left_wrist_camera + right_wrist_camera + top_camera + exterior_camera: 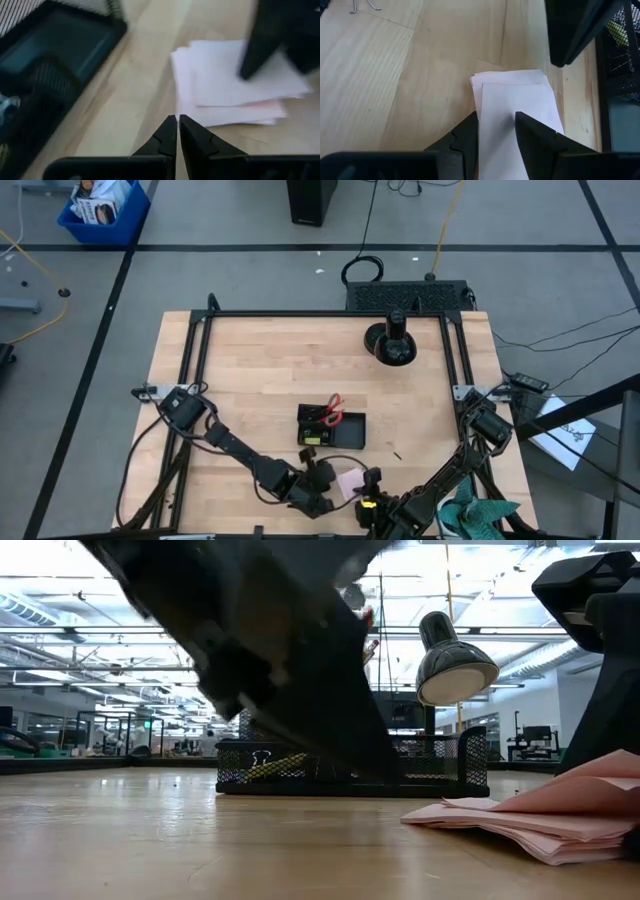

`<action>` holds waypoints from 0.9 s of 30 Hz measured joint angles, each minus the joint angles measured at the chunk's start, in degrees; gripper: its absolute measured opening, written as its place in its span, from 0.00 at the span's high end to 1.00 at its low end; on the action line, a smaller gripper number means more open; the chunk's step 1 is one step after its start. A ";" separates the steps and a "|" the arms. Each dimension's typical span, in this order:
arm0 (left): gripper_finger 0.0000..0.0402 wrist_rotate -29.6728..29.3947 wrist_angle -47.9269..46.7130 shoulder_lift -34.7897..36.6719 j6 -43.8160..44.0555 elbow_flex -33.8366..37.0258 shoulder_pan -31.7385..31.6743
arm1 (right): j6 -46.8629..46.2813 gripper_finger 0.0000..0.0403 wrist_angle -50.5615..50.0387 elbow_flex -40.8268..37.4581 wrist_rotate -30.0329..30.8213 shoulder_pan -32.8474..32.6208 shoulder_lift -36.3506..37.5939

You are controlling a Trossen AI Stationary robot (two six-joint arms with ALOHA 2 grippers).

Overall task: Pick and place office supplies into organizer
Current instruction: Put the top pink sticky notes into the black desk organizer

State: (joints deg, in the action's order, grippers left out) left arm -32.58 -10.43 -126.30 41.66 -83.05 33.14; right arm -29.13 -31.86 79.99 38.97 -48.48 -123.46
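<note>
At the near edge of the desk (260,370), the right claw (496,131) is hovering low over the pink sticky-note pad (350,482), its fingers spread with the pad's fanned sheets showing between them. Just beside it, the left claw (177,131) is pointing at the same pad (235,82) from the left, its fingers pressed together and pinching nothing. The pad is lying flat on the wood, sheets slightly splayed, near the middle of the near edge.

Farther in, the black organizer (345,430) is sitting around the desk's centre, close to the pad but not touching it. Red-handled scissors (333,404) are sticking out of its left compartment, with a yellow piece (311,439) inside; its right compartment is showing a bare bottom. Toward the far edge, a black desk lamp is standing alone.
</note>
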 joint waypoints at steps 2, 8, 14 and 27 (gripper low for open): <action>0.96 -1.46 -1.11 -0.44 2.26 0.06 0.28 | -0.20 0.71 -0.15 0.00 -0.03 0.01 0.00; 0.99 -2.99 -0.30 -2.03 8.13 -0.20 0.60 | -0.26 0.71 -0.52 0.00 -0.04 0.03 -0.01; 0.99 -2.74 -0.11 -2.01 9.50 -0.20 0.26 | -0.31 0.71 -0.53 0.00 -0.14 0.01 -0.02; 0.99 1.75 4.80 -3.59 4.59 -0.28 -0.50 | 0.34 0.67 -1.43 -0.02 -0.34 0.12 -0.02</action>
State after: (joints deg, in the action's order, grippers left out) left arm -30.83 -5.63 -129.88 46.25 -83.33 32.64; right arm -28.79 -33.29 79.96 38.63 -48.36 -123.48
